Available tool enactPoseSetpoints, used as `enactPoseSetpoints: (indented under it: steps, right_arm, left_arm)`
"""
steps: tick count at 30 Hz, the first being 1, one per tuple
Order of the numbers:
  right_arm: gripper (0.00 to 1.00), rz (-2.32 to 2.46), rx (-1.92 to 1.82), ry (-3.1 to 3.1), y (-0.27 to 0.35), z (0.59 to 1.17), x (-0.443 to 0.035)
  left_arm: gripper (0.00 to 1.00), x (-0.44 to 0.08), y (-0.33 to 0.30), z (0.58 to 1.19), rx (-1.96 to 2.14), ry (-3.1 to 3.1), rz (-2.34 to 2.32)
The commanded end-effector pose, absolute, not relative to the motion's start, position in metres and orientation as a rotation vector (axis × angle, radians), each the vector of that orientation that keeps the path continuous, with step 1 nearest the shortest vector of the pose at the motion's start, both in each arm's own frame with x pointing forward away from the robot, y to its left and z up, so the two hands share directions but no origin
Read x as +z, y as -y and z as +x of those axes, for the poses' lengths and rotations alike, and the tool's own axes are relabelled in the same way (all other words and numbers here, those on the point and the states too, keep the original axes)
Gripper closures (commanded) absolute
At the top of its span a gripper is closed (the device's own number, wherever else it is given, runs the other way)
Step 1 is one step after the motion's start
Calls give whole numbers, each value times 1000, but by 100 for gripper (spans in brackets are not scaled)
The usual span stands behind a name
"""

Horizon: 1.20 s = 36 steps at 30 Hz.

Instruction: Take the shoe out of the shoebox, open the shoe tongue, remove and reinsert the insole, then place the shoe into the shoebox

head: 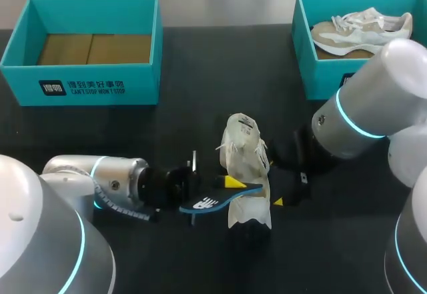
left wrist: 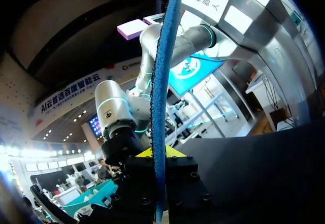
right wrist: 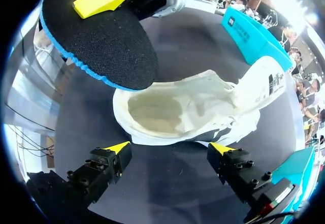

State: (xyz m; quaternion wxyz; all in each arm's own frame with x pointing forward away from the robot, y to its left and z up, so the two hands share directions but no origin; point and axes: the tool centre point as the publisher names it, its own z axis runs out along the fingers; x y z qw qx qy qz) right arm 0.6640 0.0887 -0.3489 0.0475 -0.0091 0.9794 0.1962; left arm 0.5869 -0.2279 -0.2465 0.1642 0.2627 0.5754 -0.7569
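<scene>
A white shoe [head: 247,167] lies on the black table, its tongue pulled back toward the far end. My left gripper [head: 227,184] is shut on a black insole with a blue edge [head: 213,203], held at the shoe's heel end. The left wrist view shows that insole [left wrist: 160,82] edge-on, with the left gripper [left wrist: 158,153] clamped on it. My right gripper [head: 272,182] is at the shoe's right side. In the right wrist view it [right wrist: 170,148] stands open just short of the shoe [right wrist: 193,109], whose hollow faces it. The insole [right wrist: 96,36] hangs over the heel opening.
A teal shoebox [head: 27,74] with a brown cardboard floor stands at the back left. A second teal shoebox [head: 303,54] at the back right holds a beige and white shoe [head: 360,31]. Bare black table [head: 200,74] lies between the boxes.
</scene>
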Motion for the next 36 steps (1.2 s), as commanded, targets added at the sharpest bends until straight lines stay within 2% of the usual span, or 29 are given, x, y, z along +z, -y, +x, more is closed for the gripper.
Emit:
enactPoseSetpoints:
  steps: [1, 36]
  right_arm:
    - [0, -58, 609, -2996, -85, 665, -343]
    - [0, -165, 632, -3007, -88, 661, -350]
  left_arm:
    - [100, -247, 233, 587, -2157, -1634, 748]
    - [100, -261, 257, 593, -2127, -1680, 715]
